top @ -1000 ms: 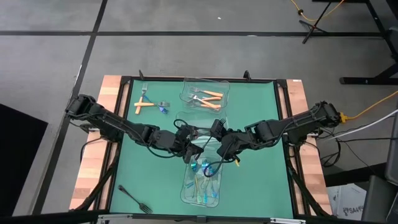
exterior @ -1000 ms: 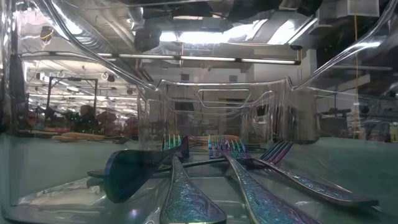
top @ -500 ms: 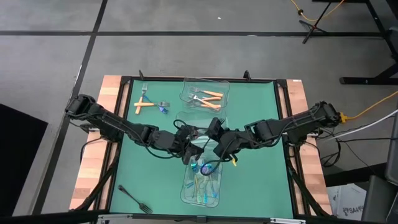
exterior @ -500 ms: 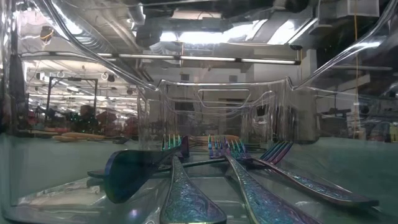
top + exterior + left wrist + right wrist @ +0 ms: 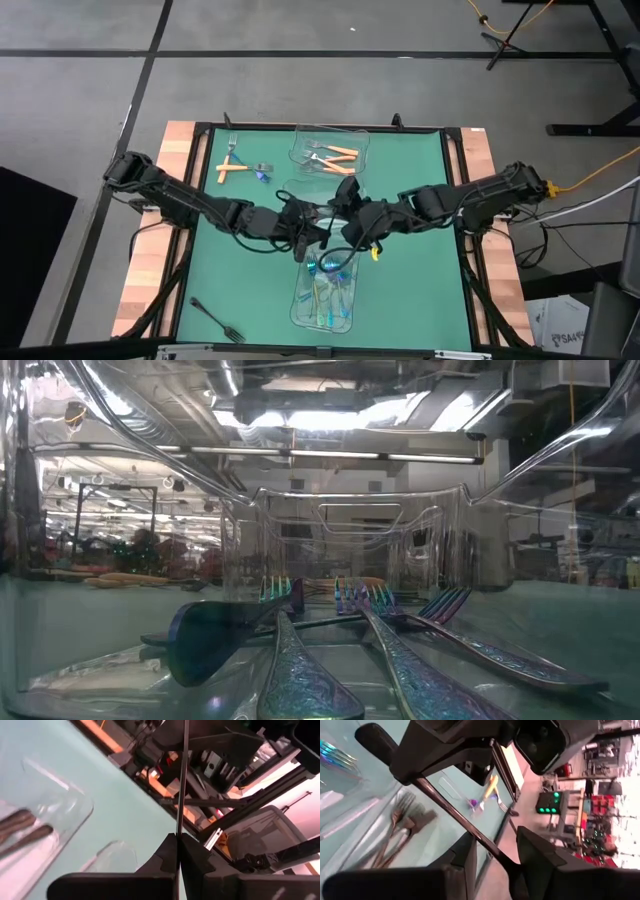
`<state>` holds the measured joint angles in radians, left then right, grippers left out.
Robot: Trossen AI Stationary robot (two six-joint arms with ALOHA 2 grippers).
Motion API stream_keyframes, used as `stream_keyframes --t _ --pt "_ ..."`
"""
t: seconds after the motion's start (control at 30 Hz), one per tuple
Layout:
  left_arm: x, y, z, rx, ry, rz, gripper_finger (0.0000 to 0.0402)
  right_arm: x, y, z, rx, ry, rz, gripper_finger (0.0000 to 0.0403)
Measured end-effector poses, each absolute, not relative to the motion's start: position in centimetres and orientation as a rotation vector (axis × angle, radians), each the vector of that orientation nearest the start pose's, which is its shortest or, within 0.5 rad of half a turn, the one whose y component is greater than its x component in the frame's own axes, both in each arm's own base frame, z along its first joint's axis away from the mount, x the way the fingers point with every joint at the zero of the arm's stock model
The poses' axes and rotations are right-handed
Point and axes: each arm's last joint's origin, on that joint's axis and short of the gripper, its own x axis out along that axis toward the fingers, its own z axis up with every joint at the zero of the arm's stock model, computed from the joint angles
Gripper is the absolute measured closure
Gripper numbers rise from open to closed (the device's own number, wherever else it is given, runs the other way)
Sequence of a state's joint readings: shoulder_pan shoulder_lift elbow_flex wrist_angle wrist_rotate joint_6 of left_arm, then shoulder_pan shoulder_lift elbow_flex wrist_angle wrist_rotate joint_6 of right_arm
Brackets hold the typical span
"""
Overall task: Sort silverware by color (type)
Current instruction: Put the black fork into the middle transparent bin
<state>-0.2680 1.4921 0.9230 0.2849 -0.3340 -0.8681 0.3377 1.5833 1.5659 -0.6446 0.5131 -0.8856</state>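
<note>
A dark fork (image 5: 451, 811) hangs over the middle clear container (image 5: 300, 200), with my left gripper (image 5: 177, 846) shut on it. My right gripper (image 5: 497, 854) is open close by, its fingers on either side of the fork's free head end without clearly touching it. In the high view the two grippers (image 5: 310, 238) (image 5: 346, 216) meet at the table's middle. More dark forks (image 5: 400, 822) lie in the middle container. Orange-handled forks (image 5: 335, 154) lie in the far container (image 5: 355, 140), and blue-teal forks (image 5: 300, 660) lie in the near one (image 5: 345, 310). My left gripper pinches the dark fork between its two shut fingers, with the fork's thin edge (image 5: 178, 827) running straight out from between them. The fingers come roughly level from the table's left. The fork is lifted clear of the table and containers, and its far end passes between my right fingers.
On the mat's far left lie two loose orange-handled forks (image 5: 231, 166) and a small blue piece (image 5: 263, 176). A black fork (image 5: 216, 318) lies near the front left corner. The three clear containers stand in a row down the middle.
My right gripper has risen a little, rolling slightly as it went. My left gripper has stayed in place with the dark fork. The forks in the near container have not moved.
</note>
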Motion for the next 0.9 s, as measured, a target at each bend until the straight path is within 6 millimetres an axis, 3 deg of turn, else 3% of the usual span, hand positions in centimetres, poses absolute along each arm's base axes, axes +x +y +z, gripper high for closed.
stream_keyframes --t 0.3,0.73,0.9 --pt "32.4 -6.9 26.5 -0.711 0.153 0.166 0.0401 31.7 10.4 37.5 -1.204 0.75 -0.041 0.0287" --pt "32.1 -7.2 25.1 -0.714 0.275 0.194 0.0401 31.1 10.0 37.2 -1.257 0.835 -0.075 0.0288" --pt "32.0 -7.1 25.2 -0.692 0.246 0.251 0.0401 30.4 9.7 37.1 -1.157 0.867 -0.17 0.0288"
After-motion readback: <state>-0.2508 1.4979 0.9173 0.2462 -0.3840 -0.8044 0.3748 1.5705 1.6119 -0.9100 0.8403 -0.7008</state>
